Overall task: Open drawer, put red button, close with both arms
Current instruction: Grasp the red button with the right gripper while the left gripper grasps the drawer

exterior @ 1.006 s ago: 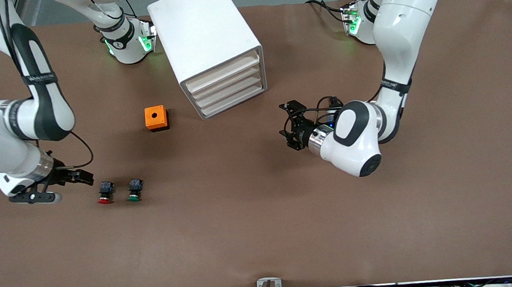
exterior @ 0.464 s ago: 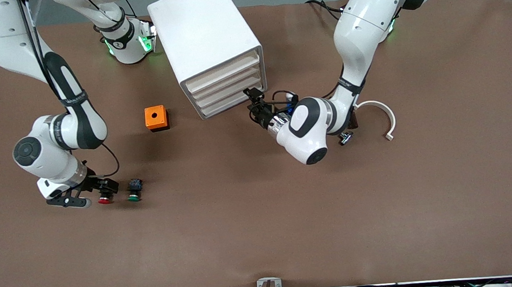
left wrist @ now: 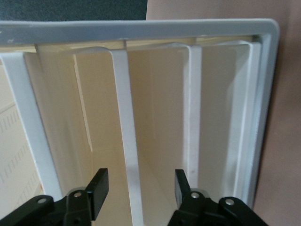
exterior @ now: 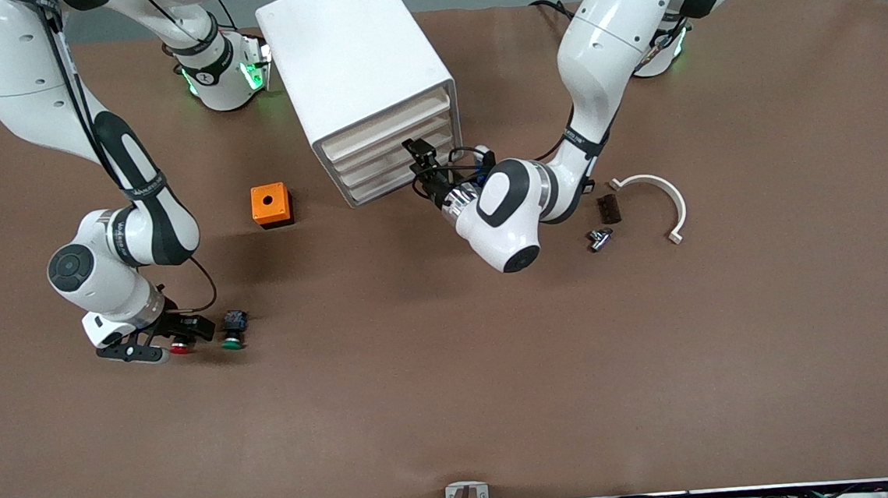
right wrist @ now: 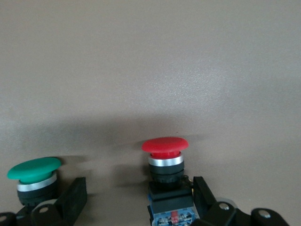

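Observation:
The red button (right wrist: 165, 146) lies on the table, its black-and-blue body (right wrist: 171, 209) between the fingers of my right gripper (right wrist: 138, 195). That gripper (exterior: 188, 329) is open and down at the table, one finger (right wrist: 202, 192) close beside the body. The button's red cap (exterior: 180, 347) points toward the front camera. My left gripper (exterior: 420, 157) is at the front of the white drawer cabinet (exterior: 358, 75). Its jaws (left wrist: 139, 190) are open and straddle one drawer's white front lip (left wrist: 126, 132), with a gap on each side. All the drawers look shut.
A green-capped button (exterior: 232, 336) lies right beside the red one, toward the left arm's end. An orange box with a hole (exterior: 270, 205) stands near the cabinet. A white curved piece (exterior: 663, 194), a dark block (exterior: 608, 208) and a small metal part (exterior: 598, 238) lie beside the left arm.
The left gripper has travelled from the middle of the table to the drawer fronts and its jaws have narrowed. The right gripper has slid in around the red button.

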You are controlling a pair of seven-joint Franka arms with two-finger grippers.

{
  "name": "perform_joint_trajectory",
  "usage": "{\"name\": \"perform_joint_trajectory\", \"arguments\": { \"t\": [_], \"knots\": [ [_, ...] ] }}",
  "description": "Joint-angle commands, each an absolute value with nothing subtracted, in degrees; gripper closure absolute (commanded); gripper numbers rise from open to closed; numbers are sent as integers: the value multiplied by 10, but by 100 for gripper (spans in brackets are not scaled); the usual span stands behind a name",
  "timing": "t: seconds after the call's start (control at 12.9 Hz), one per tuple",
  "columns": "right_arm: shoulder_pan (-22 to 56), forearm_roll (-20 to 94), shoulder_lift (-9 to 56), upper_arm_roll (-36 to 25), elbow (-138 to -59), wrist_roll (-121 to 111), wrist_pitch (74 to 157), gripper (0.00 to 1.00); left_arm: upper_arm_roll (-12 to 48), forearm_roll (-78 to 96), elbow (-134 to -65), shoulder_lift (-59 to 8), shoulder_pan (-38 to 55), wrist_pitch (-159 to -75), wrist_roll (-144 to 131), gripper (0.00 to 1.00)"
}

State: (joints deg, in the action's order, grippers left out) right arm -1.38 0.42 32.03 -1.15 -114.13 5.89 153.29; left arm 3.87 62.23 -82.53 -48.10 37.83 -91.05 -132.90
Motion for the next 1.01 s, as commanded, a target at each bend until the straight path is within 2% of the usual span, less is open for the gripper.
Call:
{"name": "perform_joint_trajectory", "arguments": {
  "t": [0.0, 0.15, 0.23, 0.39, 0.85, 0.93],
  "knots": [
    [-17, 10, 313, -9, -1143, 59, 1525, 0, 36, 635, -812, -488, 397, -905, -1337, 44],
    [-17, 10, 310, -9, -1138, 62, 1500, 0, 36, 635, -812, -490, 406, -906, -1336, 56],
    [-18, 10, 309, -10, -1136, 61, 1492, 0, 36, 635, -812, -491, 407, -906, -1335, 67],
    [-21, 9, 309, -11, -1136, 55, 1492, 0, 35, 635, -811, -491, 403, -906, -1325, 100],
    [-30, 6, 311, -11, -1141, 55, 1491, 0, 30, 632, -796, -490, 360, -905, -1299, 100],
    [-30, 6, 311, -10, -1141, 54, 1489, 14, 30, 631, -791, -490, 342, -904, -1300, 100]
  ]
}}
